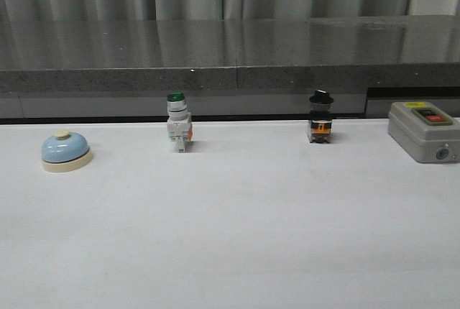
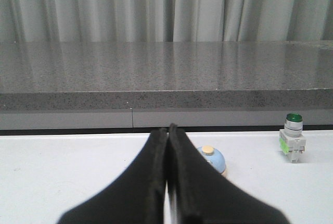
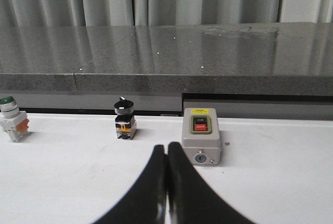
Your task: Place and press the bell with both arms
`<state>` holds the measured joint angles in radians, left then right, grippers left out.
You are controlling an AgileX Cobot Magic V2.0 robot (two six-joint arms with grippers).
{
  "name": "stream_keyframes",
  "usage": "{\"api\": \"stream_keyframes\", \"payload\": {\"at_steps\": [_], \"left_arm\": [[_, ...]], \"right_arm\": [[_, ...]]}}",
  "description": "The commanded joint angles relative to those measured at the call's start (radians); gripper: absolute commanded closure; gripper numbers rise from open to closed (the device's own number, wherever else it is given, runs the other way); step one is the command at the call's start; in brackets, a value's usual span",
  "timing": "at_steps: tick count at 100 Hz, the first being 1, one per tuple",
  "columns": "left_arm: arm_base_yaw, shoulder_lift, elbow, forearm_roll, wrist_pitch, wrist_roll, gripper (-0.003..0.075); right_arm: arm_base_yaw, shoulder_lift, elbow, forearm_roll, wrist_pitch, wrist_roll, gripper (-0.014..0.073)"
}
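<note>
The light-blue bell (image 1: 65, 150) with a cream base and cream knob stands on the white table at the far left. In the left wrist view the bell (image 2: 214, 159) shows just beyond my left gripper (image 2: 167, 129), partly hidden by one finger. The left gripper is shut and empty. My right gripper (image 3: 166, 148) is shut and empty, well short of the grey box. Neither arm shows in the front view.
A green-capped white push-button switch (image 1: 178, 123) stands left of centre at the back, and it also shows in the left wrist view (image 2: 293, 137). A black-knobbed switch (image 1: 320, 117) stands right of centre. A grey box (image 1: 422, 131) with a red button sits far right. A dark stone ledge (image 1: 230, 61) runs behind the table.
</note>
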<state>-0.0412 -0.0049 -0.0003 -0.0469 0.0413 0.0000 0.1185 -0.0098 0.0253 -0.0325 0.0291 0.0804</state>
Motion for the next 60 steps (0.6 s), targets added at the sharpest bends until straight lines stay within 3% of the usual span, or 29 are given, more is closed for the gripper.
{"api": "stream_keyframes", "payload": {"at_steps": [1, 60], "left_arm": [[0.002, -0.029, 0.044, -0.002, -0.080, -0.015, 0.0741], [0.002, -0.027, -0.009, -0.002, -0.065, -0.015, 0.0741]], "right_arm": [[-0.008, -0.014, -0.014, -0.010, -0.086, -0.007, 0.0654], [-0.008, -0.014, -0.014, -0.010, -0.086, -0.007, 0.0654]]}}
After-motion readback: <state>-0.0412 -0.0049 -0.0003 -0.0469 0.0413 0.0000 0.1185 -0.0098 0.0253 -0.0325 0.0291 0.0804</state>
